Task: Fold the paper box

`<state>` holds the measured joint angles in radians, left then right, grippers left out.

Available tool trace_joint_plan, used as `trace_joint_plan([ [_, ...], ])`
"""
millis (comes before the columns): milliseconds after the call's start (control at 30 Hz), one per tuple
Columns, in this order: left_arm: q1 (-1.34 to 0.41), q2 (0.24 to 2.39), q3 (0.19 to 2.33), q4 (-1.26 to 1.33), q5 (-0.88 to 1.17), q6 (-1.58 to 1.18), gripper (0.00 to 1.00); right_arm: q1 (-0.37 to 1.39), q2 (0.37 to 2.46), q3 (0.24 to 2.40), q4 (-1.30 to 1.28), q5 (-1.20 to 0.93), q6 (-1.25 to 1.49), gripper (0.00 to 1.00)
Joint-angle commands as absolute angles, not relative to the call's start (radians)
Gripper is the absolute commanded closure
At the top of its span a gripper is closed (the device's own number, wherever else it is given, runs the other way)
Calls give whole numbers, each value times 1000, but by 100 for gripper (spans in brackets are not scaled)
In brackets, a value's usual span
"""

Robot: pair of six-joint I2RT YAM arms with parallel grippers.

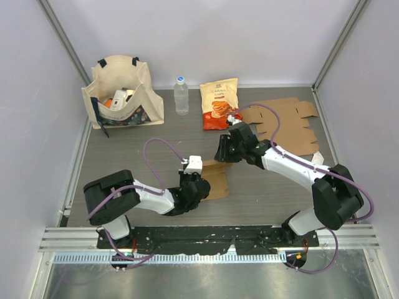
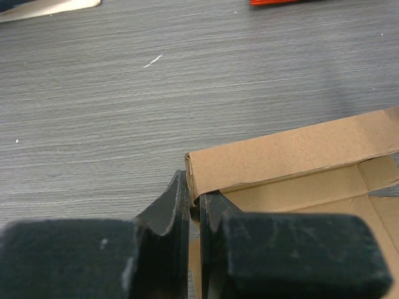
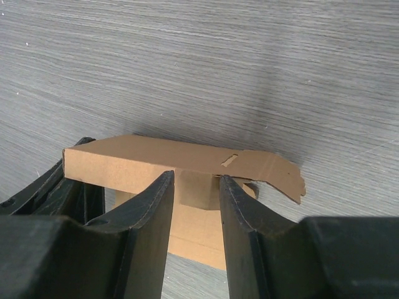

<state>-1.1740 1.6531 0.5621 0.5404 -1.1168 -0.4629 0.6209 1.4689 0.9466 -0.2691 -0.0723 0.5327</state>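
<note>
In front of the snack bag point(image 1: 219, 103), the box point(image 1: 217, 182) is judged half folded: one wall pinched in the left gripper point(image 2: 194, 202), another straddled by the half-open right gripper point(image 3: 194, 180).

Robotics laboratory test cell. A grey wood-grain desk point(image 1: 124, 156) is enclosed on three sides by plain white panels point(image 1: 218, 37) held in aluminium frame posts point(image 1: 336, 43). Along its near edge a black mounting plate point(image 1: 206, 237) carries two cabled robot arms, left point(image 1: 143, 196) and right point(image 1: 293, 168), with a slotted cable duct point(image 1: 199, 256) and bare sheet metal just in front. Staged everyday props mark it as a manipulation set-up: a canvas tote bag point(image 1: 121, 93), a water bottle point(image 1: 181, 95) and a snack bag point(image 1: 219, 104) along the far edge, flat cardboard blanks point(image 1: 287, 124) at the far right corner, and a paper box point(image 1: 218, 184) mid-desk.
</note>
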Motion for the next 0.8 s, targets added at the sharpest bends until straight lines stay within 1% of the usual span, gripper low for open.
trace_joint_plan([
  [0, -1181, 1661, 586, 595, -1180, -462, 100, 627, 1463, 956, -258, -29, 492, 59],
  [200, -1186, 1663, 591, 594, -1192, -460, 100, 627, 1468, 956, -245, -80, 531, 58],
  [367, -1192, 1672, 604, 574, -1227, -480, 100, 626, 1444, 888, -183, -112, 670, 60],
  [400, -1193, 1672, 606, 569, -1233, -485, 100, 621, 1434, 870, -157, -123, 737, 61],
  [433, -1195, 1672, 604, 565, -1235, -491, 100, 617, 1425, 829, -94, -127, 768, 64],
  [467, -1195, 1672, 607, 561, -1238, -497, 100, 612, 1405, 809, -63, -129, 808, 69],
  [533, -1198, 1672, 612, 552, -1246, -506, 100, 597, 1391, 760, 35, -158, 895, 74],
  [633, -1200, 1664, 611, 541, -1249, -520, 100, 589, 1367, 730, 95, -150, 960, 82],
  [700, -1201, 1663, 607, 540, -1249, -529, 100, 577, 1356, 697, 155, -161, 1009, 99],
  [767, -1201, 1655, 606, 535, -1249, -532, 100, 540, 1350, 623, 280, -210, 1101, 99],
])
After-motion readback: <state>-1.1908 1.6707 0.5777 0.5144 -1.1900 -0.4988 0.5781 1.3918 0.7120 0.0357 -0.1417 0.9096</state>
